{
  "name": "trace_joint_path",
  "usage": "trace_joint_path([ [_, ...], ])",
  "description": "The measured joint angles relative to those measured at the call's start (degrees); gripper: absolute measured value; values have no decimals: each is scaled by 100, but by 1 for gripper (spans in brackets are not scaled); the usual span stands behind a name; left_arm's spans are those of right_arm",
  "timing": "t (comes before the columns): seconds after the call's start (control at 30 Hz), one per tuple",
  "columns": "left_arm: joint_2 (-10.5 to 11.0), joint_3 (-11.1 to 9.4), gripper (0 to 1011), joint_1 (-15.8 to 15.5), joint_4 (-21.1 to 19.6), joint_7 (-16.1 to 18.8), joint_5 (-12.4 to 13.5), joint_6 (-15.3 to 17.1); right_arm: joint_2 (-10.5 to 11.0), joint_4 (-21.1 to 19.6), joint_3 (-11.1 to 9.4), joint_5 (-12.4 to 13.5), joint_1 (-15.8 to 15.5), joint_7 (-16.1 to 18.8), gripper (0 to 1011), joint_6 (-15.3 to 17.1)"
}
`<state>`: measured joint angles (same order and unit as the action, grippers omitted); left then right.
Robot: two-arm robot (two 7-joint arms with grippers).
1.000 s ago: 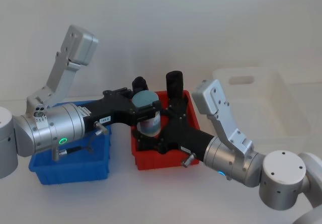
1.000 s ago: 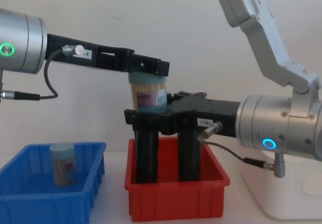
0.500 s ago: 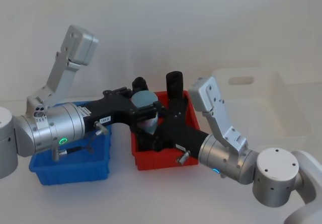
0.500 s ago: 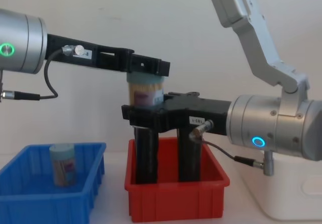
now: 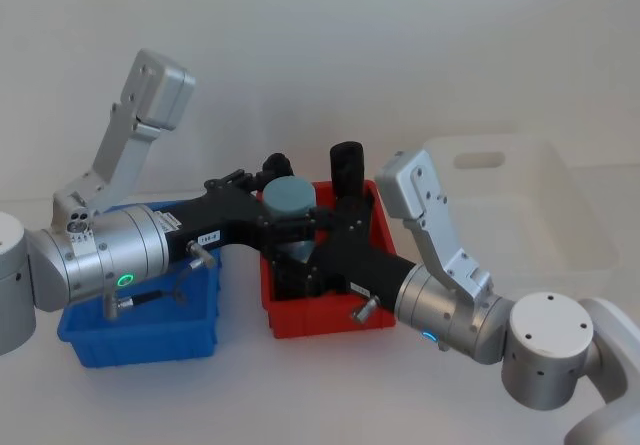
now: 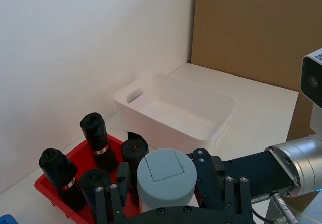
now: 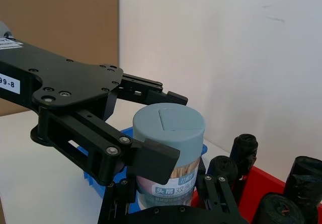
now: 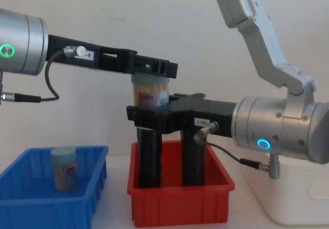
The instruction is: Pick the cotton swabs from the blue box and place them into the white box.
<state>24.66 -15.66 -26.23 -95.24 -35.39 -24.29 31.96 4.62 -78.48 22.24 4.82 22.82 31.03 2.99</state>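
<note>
A jar of cotton swabs point(image 8: 150, 92) with a pale blue-grey lid point(image 5: 290, 197) hangs above the red bin. My left gripper point(image 8: 154, 69) reaches in from the left and is open around the jar at its lid. My right gripper point(image 8: 149, 115) comes from the right and sits around the jar's lower body, just under the left one. In the right wrist view the jar point(image 7: 168, 143) shows tan sticks and a label. A second jar point(image 8: 64, 167) stands in the blue box point(image 8: 31, 208). The white box point(image 5: 590, 235) stands at the far right.
The red bin point(image 8: 180, 206) lies between the blue box and the white box, directly under both grippers. Several tall black upright objects point(image 8: 149, 157) stand in it, with their tops close below the right gripper. A white wall rises behind the table.
My right gripper closed on the jar's lower body. The left gripper has opened, and the jar has stayed in about the same place.
</note>
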Motion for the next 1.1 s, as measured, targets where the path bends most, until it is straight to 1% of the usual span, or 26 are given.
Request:
trace_joint_path([
  [0.2, 0, 0, 1004, 0, 0, -2, 0, 0, 32, -15, -9, 10, -17, -81, 645, 0],
  [0.43, 0, 0, 1004, 0, 0, -2, 0, 0, 126, -145, -73, 85, -111, -301, 644, 26],
  [0.83, 0, 0, 1004, 0, 0, -2, 0, 0, 460, -591, -309, 369, -470, -961, 644, 59],
  [1.0, 0, 0, 1004, 0, 0, -2, 0, 1, 620, -773, -436, 498, -629, -1297, 644, 62],
  [1.03, 1, 0, 1004, 0, 0, -2, 0, 1, 662, -816, -474, 535, -668, -1407, 644, 64],
  [1.1, 0, 0, 1004, 0, 0, -2, 0, 1, 701, -850, -509, 565, -704, -1501, 645, 66],
])
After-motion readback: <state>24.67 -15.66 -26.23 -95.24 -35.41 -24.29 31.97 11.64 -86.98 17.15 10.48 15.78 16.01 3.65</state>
